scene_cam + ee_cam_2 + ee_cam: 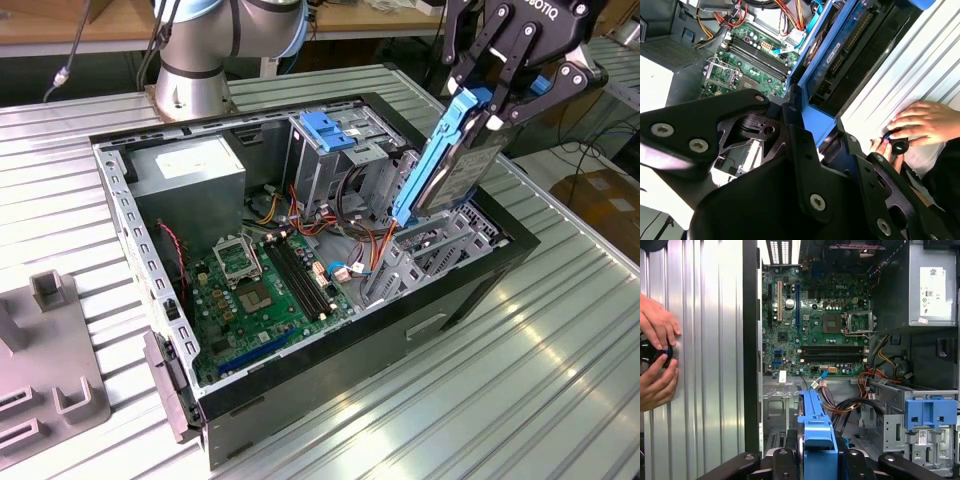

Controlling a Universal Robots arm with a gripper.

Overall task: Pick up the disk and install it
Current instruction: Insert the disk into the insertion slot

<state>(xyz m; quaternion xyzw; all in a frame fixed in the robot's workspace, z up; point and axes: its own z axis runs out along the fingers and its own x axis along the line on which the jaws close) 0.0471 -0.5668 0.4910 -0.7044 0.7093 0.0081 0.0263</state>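
The disk [458,172], tilted on end, hangs over the open computer case [330,375] at the exterior view's right, above its drive bay [440,250], apparently angled to match it; the gripper [492,103] has 2 jaws clamped on the disk's blue frame.

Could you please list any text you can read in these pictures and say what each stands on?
Print on the power supply sticker: too small to read.
Label on the disk in the tool: too small.
Markings on the motherboard: too small.
Lettering on the tool's housing: cut off at the edge.
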